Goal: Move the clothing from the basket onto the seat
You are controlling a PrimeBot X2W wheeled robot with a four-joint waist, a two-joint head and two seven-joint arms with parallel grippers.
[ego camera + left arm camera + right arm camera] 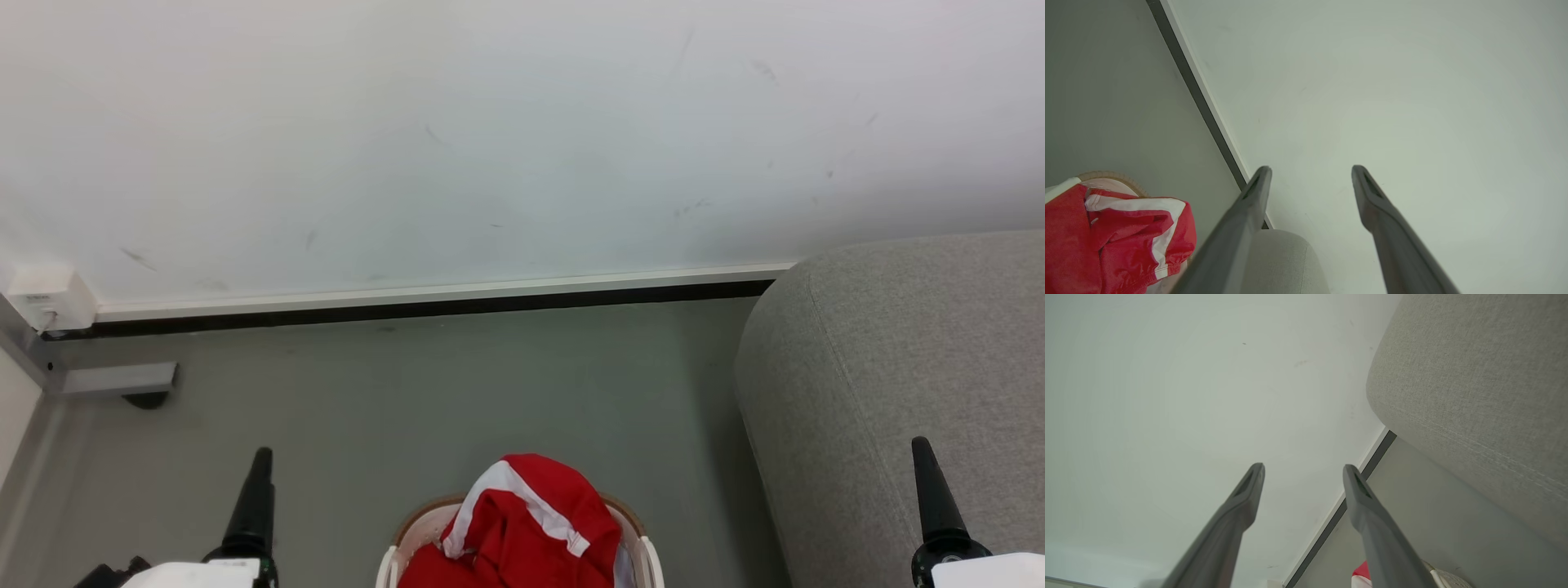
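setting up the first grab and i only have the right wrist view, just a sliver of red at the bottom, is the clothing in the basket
observer: yes, the clothing is heaped in the basket, with a white stripe across the top.
operator: where's the basket from the seat
observer: in the head view it stands to the left of the seat, with a strip of bare floor between them.
operator: left claw open or shut
observer: the left claw is open and empty, raised beside the basket and touching nothing.
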